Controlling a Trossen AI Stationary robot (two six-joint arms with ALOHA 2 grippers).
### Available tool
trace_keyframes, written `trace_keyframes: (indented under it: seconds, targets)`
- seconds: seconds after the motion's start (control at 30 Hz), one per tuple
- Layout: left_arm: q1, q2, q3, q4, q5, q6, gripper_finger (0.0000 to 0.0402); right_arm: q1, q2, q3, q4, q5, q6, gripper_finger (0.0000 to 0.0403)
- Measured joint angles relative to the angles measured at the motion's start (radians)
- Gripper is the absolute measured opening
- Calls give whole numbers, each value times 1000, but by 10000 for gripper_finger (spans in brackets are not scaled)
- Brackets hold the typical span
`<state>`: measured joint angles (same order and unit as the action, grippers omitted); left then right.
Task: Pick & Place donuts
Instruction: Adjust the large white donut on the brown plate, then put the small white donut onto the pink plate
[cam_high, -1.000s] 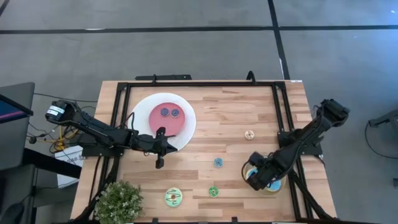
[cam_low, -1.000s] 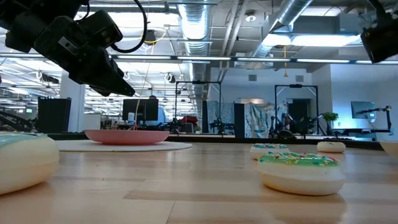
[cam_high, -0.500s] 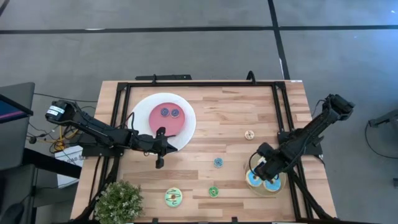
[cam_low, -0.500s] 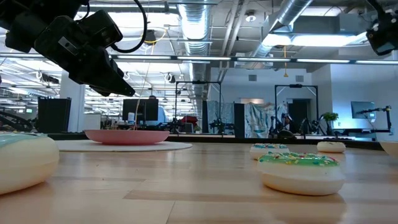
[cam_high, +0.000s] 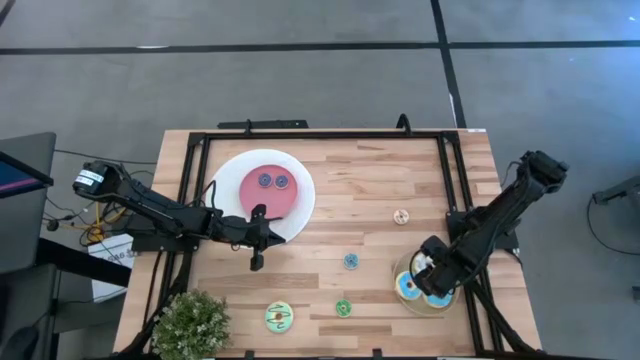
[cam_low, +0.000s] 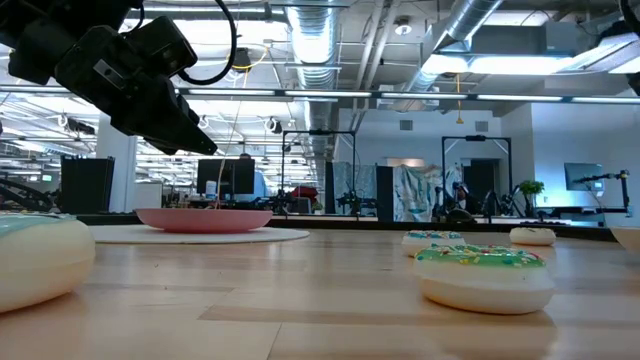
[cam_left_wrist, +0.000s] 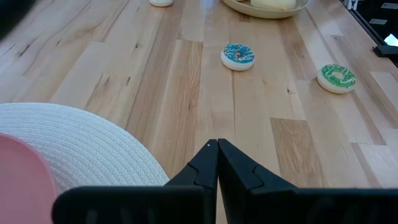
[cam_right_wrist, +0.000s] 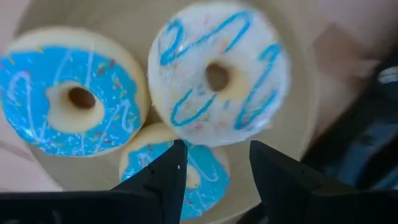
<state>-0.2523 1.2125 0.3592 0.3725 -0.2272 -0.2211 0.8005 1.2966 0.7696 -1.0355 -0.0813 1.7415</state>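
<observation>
Three large donuts lie on the round tan plate (cam_high: 404, 300) at the near right: one iced blue (cam_right_wrist: 68, 99), one white with blue drizzle (cam_right_wrist: 217, 74) resting on the others, and another blue one (cam_right_wrist: 193, 171) partly under them. My right gripper (cam_right_wrist: 214, 168) hovers open just above them, also seen in the high view (cam_high: 428, 272). My left gripper (cam_high: 256, 262) is shut and empty beside the white plate with the pink centre (cam_high: 225, 170), which holds two purple small donuts (cam_high: 273, 181). A teal (cam_high: 350, 261), a green (cam_high: 343, 308) and a tan (cam_high: 401, 216) small donut and a pale green large one (cam_high: 279, 318) lie on the table.
A potted plant (cam_high: 190, 322) stands at the near left corner. A black frame (cam_high: 320, 134) runs round the tabletop. Bare wood lies in the middle and far right of the table. In the left wrist view the teal donut (cam_left_wrist: 238, 56) and green donut (cam_left_wrist: 336, 76) lie ahead.
My right gripper has gone a little toward the table's right edge, still over the tan plate, so more of the donuts now show. My left arm and the other donuts have kept still.
</observation>
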Motion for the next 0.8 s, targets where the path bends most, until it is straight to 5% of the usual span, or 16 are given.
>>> trace_keyframes:
  seconds: [0.27, 0.8]
  targets:
    - [0, 0, 0, 0, 0, 0, 2, -12, 1, -85, 138, 58, 11, 143]
    - [0, 0, 0, 0, 0, -2, 2, -25, -4, -17, 185, 84, -140, 138]
